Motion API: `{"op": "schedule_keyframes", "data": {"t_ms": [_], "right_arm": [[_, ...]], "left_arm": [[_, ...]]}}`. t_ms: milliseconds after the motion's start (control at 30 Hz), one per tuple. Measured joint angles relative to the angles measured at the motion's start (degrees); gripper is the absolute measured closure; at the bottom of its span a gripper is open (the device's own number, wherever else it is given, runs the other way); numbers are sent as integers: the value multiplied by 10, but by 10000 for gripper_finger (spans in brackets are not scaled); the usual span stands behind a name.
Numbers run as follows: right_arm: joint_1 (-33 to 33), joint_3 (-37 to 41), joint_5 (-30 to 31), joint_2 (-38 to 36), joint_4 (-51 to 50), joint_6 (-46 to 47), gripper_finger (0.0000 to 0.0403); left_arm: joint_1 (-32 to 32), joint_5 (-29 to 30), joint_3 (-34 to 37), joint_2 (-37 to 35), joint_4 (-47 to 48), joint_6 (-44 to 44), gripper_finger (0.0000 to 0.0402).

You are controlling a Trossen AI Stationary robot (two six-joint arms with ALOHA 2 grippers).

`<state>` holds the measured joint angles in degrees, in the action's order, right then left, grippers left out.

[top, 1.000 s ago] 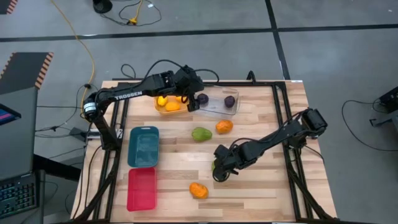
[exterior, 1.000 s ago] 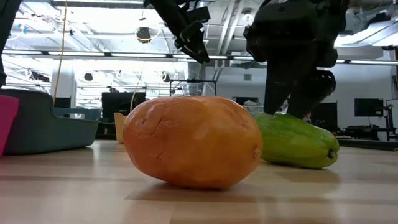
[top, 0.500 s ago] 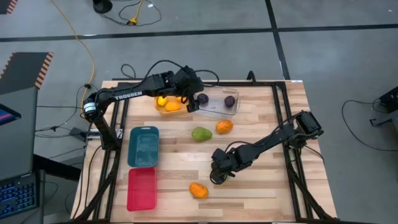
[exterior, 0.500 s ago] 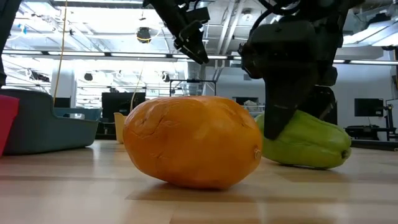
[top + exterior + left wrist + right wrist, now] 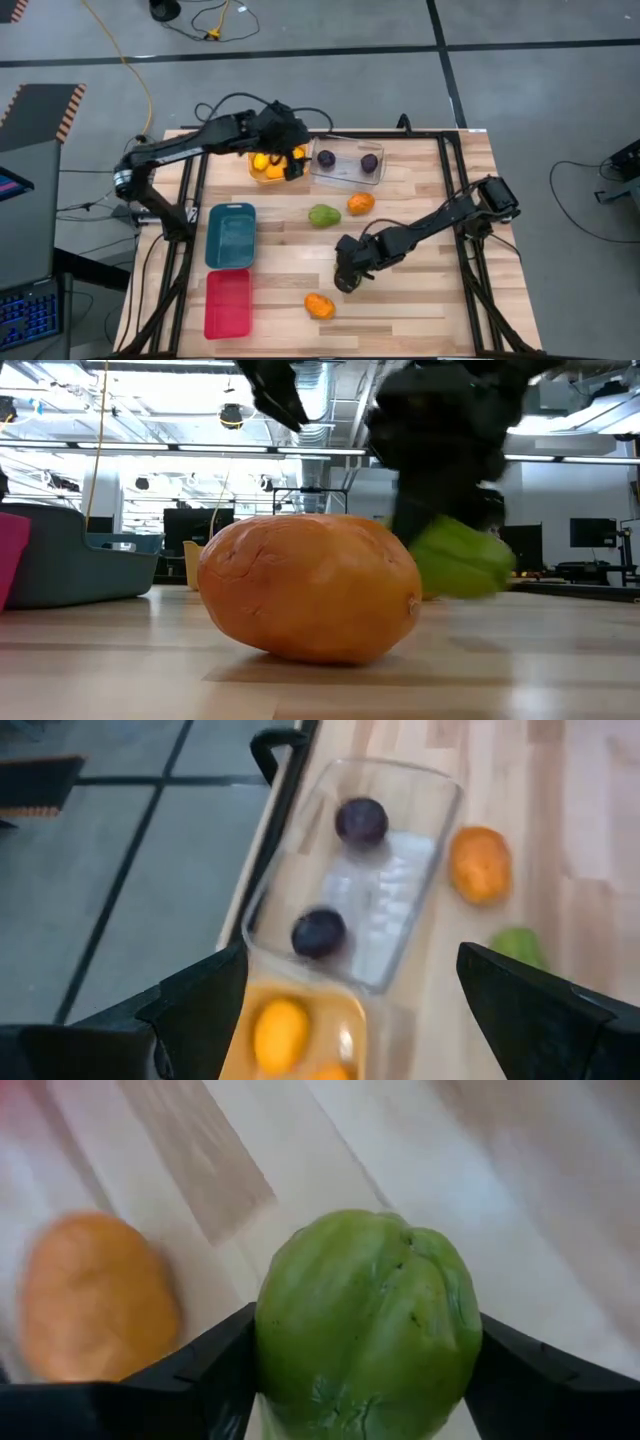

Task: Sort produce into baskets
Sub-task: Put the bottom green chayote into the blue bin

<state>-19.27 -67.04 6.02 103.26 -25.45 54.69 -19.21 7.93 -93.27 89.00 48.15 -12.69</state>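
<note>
My right gripper (image 5: pixel 345 278) is shut on a green piece (image 5: pixel 365 1320), just above the table near an orange piece (image 5: pixel 319 305) that lies on the wood. My left gripper (image 5: pixel 292 165) is open and empty, above the orange basket (image 5: pixel 262 175), which holds yellow and orange pieces. The clear basket (image 5: pixel 348 178) beside it holds two dark purple pieces (image 5: pixel 320 932). A second green piece (image 5: pixel 323 215) and a second orange piece (image 5: pixel 360 204) lie on the table. The teal basket (image 5: pixel 230 235) and the red basket (image 5: pixel 227 303) stand at the left. My right gripper pinches the green piece between its two fingers, one on each of its opposite sides (image 5: pixel 268 1350). The fingers come from above. In the low view the piece (image 5: pixel 460 560) hangs clear of the table.
The near orange piece (image 5: pixel 310 585) fills the middle of the low view. Dark rails (image 5: pixel 455 190) run along the table's left and right sides. Bare wood (image 5: pixel 400 310) lies at the near right.
My right gripper has lifted the green piece off the table and carried it a little toward the table's left edge. My left gripper has gone from over the clear basket's left end toward the table's left, and is now over the orange basket.
</note>
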Motion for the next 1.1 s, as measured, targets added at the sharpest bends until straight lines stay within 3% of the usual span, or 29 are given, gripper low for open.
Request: {"op": "schedule_keyframes", "data": {"t_ms": [167,367,700,900,1100], "right_arm": [[30,-43,17,-2,69,-101,92],[74,-55,17,12,262,-217,93],[124,-56,20,14,461,-298,92],[136,-81,17,92,611,-324,92],[150,-198,13,206,622,-327,91]], "left_arm": [[23,-1,0,-63,92,59,55],[72,8,0,-128,159,121,55],[184,123,0,-208,203,221,55],[248,170,0,-231,206,256,55],[286,205,0,-238,205,267,55]]}}
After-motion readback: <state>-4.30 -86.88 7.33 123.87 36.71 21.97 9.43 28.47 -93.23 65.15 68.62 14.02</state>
